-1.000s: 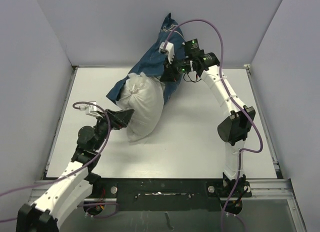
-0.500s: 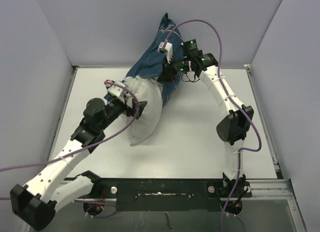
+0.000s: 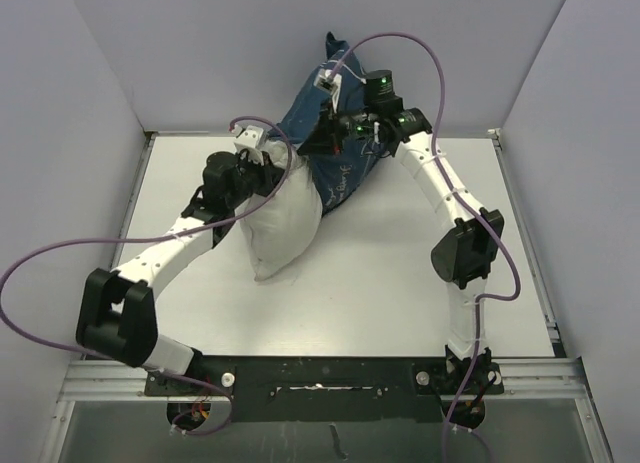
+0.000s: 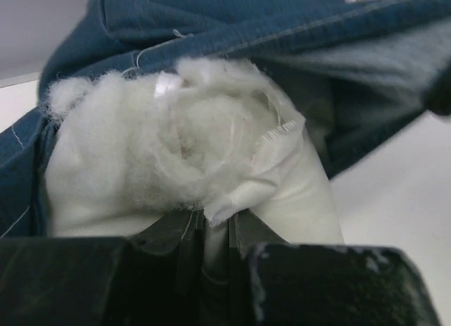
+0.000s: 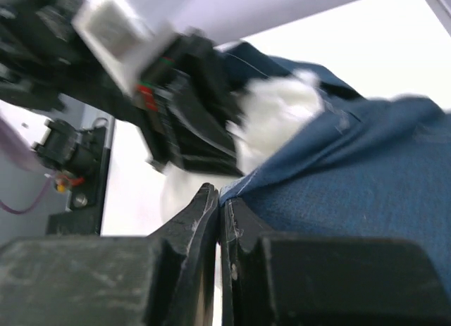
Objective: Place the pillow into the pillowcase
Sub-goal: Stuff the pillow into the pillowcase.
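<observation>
We saw the pillow (image 3: pixel 285 228) w/ its lower end resting on the desk (image 3: pixel 400 273), left of centre toward the back, and its upper end pushed into the mouth of the pillowcase (image 3: pixel 345 178). Loose white stuffing puffed out at that upper end, past a frayed fabric edge, w/ navy cloth draped over and round it. The pillowcase was lifted off the desk, its far part up against the back wall (image 3: pixel 250 53). The left pincer (image 4: pixel 217 226) was clenched on a fold of the pillow's white fabric just below the stuffing. The right pincer (image 5: pixel 220 203) was clenched on the pillowcase hem, w/ the opening raised above the pillow. Both pincers sat near each other at the mouth.
</observation>
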`<state>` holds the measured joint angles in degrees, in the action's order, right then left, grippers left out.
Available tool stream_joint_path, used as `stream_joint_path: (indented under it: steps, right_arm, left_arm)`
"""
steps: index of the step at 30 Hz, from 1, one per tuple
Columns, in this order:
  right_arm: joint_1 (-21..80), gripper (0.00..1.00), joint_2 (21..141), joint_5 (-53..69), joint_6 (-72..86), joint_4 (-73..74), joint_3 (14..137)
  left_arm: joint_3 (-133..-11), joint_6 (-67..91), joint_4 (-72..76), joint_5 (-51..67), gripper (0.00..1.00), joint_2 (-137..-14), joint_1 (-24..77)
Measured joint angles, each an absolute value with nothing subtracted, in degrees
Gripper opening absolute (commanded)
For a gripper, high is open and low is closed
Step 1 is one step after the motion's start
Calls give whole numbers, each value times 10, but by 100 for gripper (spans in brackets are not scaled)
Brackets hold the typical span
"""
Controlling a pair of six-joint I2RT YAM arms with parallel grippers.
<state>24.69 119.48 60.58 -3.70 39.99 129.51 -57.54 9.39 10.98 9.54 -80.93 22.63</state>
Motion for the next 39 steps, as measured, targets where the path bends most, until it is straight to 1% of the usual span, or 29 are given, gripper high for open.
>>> stream_joint_path:
  steps: [4, 6, 13, 16, 20, 24, 27, 30, 33, 36, 39]
  right_arm:
    - [273, 0, 1198, 622, 88, 283, 1273]
    - [279, 0, 1200, 621, 127, 261, 1271]
    - [253, 0, 1200, 634, 140, 286, 1272]
    - [251, 0, 1203, 645, 156, 295, 1271]
    - [251, 0, 1208, 671, 203, 261, 1249]
    - [242, 0, 1208, 702, 260, 205, 1198]
    - [206, 0, 1214, 735, 323, 147, 1174]
    - [164, 0, 1221, 751, 346, 136, 1173]
    - [132, 0, 1224, 754, 354, 137, 1173]
    - [140, 0, 1225, 750, 357, 137, 1173]
    - [184, 0, 1225, 745, 365, 129, 1173]
  left_arm:
    - [-594, 157, 208, 152, 0, -885, 211]
    - [-594, 181, 258, 195, 0, -905, 210]
    - [-548, 284, 443, 314, 0, -957, 214]
    - [-548, 337, 505, 338, 0, -1000, 221]
    - [-552, 415, 584, 345, 0, -1049, 225]
    - [-554, 472, 635, 356, 0, -1071, 236]
    - [-554, 511, 681, 384, 0, -1077, 244]
    - [-550, 549, 725, 414, 0, -1077, 248]
    - [-559, 571, 736, 444, 0, -1087, 256]
    - [-613, 599, 738, 471, 0, -1128, 277]
    - [-654, 632, 754, 474, 0, -1170, 287]
